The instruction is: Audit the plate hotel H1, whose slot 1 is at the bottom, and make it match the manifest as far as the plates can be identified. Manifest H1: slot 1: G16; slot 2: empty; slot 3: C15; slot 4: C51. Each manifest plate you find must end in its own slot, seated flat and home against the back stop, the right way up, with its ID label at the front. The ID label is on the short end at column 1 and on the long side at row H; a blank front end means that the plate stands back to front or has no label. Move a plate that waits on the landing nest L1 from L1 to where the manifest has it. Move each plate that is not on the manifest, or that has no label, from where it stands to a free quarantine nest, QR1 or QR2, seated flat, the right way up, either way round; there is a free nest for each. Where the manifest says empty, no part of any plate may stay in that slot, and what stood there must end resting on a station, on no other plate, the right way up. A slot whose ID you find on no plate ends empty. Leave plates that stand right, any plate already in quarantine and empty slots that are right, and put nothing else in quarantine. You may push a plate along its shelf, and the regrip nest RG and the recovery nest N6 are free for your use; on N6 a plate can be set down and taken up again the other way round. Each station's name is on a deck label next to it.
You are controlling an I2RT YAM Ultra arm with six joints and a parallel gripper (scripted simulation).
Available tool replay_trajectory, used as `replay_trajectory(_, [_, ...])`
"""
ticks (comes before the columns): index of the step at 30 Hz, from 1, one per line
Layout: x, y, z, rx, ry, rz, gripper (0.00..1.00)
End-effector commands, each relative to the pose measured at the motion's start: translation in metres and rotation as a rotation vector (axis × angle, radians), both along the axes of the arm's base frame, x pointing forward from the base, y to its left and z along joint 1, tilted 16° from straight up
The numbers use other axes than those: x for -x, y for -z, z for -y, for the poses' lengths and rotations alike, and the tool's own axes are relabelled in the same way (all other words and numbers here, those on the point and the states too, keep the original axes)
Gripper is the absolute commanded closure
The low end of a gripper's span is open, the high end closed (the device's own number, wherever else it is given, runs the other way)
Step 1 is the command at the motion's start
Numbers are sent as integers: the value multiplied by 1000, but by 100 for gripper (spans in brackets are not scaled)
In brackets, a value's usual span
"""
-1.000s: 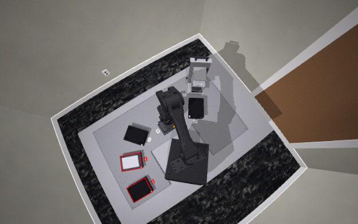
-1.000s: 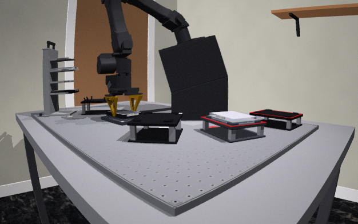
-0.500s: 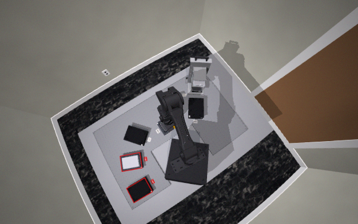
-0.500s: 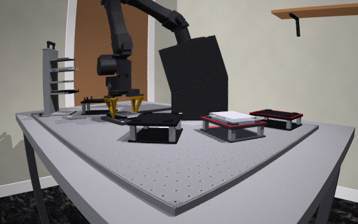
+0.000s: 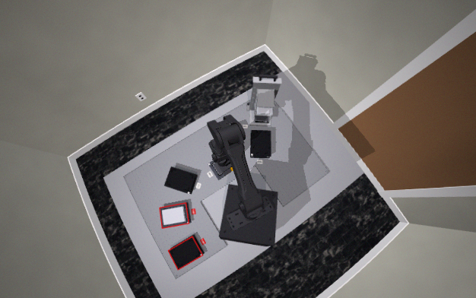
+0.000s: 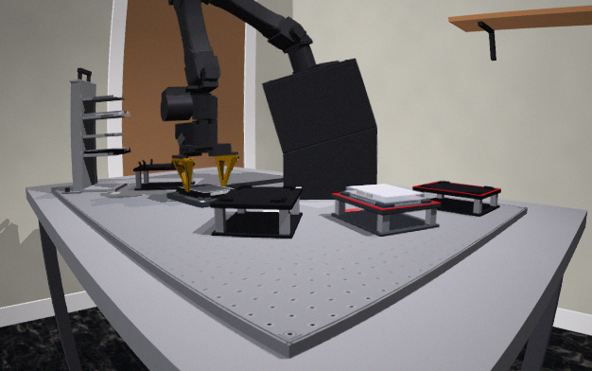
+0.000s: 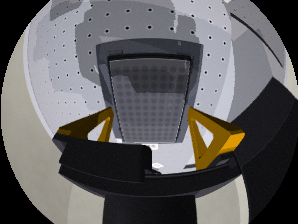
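No writing is legible; the deck labels [image 5: 209, 173] are too small to read. The claw [image 6: 206, 174] stands fully open, released, its yellow fingers [image 6: 183, 171] straddling a gridded plate [image 7: 150, 96] on a low nest [image 6: 189, 197]. The hotel [image 6: 79, 132] stands far left; a white plate [image 6: 385, 191] fills one red-edged nest [image 6: 378, 203] on the right.

End effector [image 6: 206, 176] straddles plate [image 7: 148, 92]; black nest [image 6: 257, 196] just beside.
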State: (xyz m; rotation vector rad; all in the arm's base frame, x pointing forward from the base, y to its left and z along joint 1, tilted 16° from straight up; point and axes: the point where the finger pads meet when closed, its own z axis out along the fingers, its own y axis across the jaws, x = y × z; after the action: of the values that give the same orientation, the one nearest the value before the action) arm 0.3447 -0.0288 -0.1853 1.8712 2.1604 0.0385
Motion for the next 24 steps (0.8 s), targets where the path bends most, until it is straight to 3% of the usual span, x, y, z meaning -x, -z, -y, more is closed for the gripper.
replay_trajectory(1, [-1,-13,-2,2,-1,8,0])
replay_trajectory(18, [10,-60,-10,2,-1,9,0])
replay_trajectory(24, [10,-60,-10,2,-1,9,0])
